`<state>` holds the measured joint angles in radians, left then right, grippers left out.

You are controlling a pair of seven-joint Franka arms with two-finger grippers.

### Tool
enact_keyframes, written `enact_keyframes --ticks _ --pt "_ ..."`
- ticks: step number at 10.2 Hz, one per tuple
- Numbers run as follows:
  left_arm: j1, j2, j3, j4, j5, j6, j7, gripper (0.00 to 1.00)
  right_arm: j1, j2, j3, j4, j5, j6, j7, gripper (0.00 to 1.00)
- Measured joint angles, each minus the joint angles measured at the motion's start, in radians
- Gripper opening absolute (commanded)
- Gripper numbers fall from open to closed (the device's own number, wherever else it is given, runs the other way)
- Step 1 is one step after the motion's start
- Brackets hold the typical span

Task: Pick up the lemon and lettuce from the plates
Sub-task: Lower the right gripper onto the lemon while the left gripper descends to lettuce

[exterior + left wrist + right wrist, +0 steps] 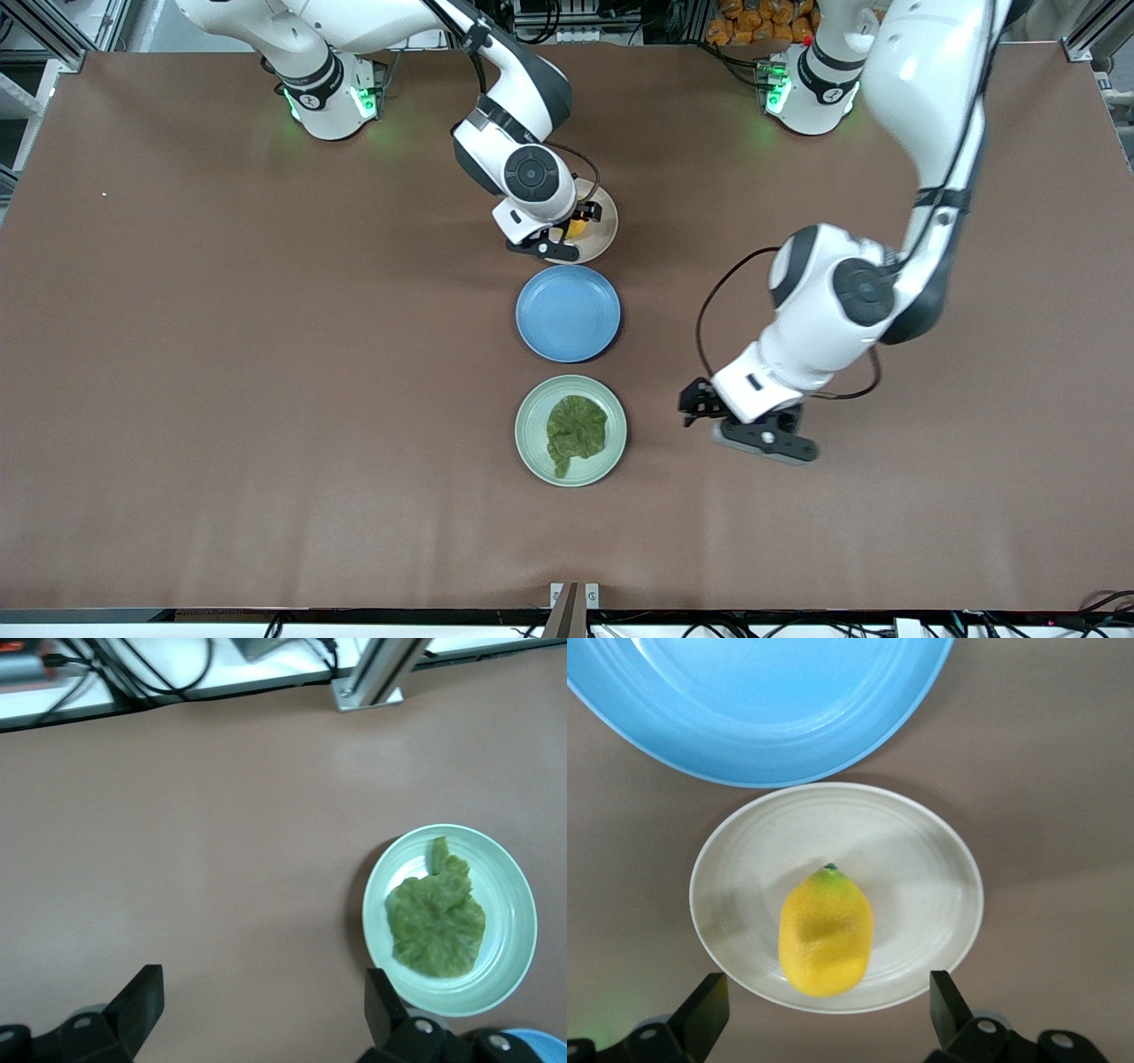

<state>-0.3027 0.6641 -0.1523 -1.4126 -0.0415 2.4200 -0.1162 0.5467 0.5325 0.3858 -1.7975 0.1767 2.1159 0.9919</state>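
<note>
The yellow lemon [826, 935] lies on the beige plate [939, 859], the plate nearest the robots' bases. My right gripper [826, 1010] hangs open just over that plate's edge, fingers apart on either side of the lemon's blunt end without touching it. In the front view the right gripper [567, 232] hides most of the lemon [576, 229] and the beige plate [608, 232]. The crinkled green lettuce [576, 430] rests on the mint plate [530, 416] nearest the front camera. My left gripper [753, 439] is open over bare table beside that plate, toward the left arm's end. In the left wrist view the left gripper [261, 1014] has nothing between its fingers, and the lettuce [436, 921] lies on the mint plate [514, 895].
An empty blue plate [568, 313] sits between the beige and mint plates, and the three form a line down the table's middle. It fills one side of the right wrist view as a blue plate [762, 700]. A metal post foot [368, 693] stands at the table's front edge.
</note>
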Motion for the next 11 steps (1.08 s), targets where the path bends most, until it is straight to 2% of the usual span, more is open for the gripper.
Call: enact_keyframes --ticks 3,6,11 --pt "-0.076 0.082 0.0 -0.001 0.001 0.198 0.001 1.0 0.039 0.047 -0.002 -0.011 -0.017 0.092 0.03 1.0" --pt "-0.099 0.128 0.002 -0.002 0.087 0.351 0.029 1.0 0.04 0.056 -0.007 -0.028 -0.045 0.108 0.036 1.0" --pt "-0.166 0.223 0.001 -0.002 0.097 0.517 0.04 1.0 0.045 0.059 -0.006 -0.045 -0.059 0.109 0.038 0.98"
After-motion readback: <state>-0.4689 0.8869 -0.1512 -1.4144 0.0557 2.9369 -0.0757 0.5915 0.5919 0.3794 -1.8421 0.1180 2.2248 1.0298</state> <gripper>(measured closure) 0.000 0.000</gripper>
